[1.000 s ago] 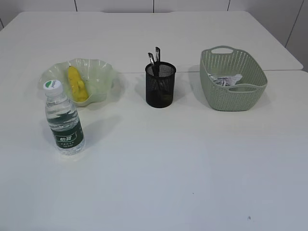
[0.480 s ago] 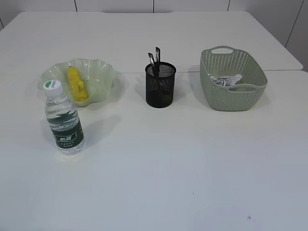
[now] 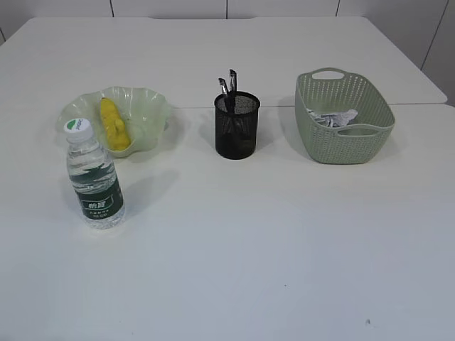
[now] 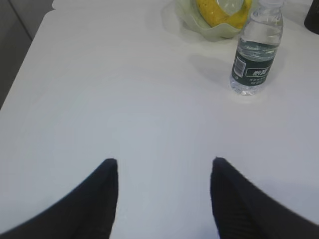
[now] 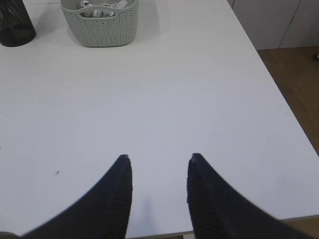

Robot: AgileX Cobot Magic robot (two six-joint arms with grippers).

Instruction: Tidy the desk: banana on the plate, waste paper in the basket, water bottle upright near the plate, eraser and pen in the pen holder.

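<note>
A yellow banana [image 3: 114, 123] lies in the wavy pale-green plate [image 3: 153, 108] at the left of the white desk [image 3: 270, 234]. The water bottle [image 3: 94, 175] stands upright just in front of the plate. Pens [image 3: 229, 87] stick out of the black mesh pen holder [image 3: 237, 126]; the eraser is hidden from view. Crumpled waste paper [image 3: 333, 116] rests in the sage-green basket [image 3: 344, 117]. Neither arm shows in the exterior view. My left gripper [image 4: 165, 162] hangs open over bare desk, well short of the bottle [image 4: 256, 50]. My right gripper [image 5: 159, 157] is open too, empty, near the desk's front edge.
The desk's right edge [image 5: 279, 99] drops off to a brown floor in the right wrist view, and its left edge [image 4: 25, 55] shows in the left wrist view. A seam [image 3: 398, 104] crosses the tabletop behind the basket.
</note>
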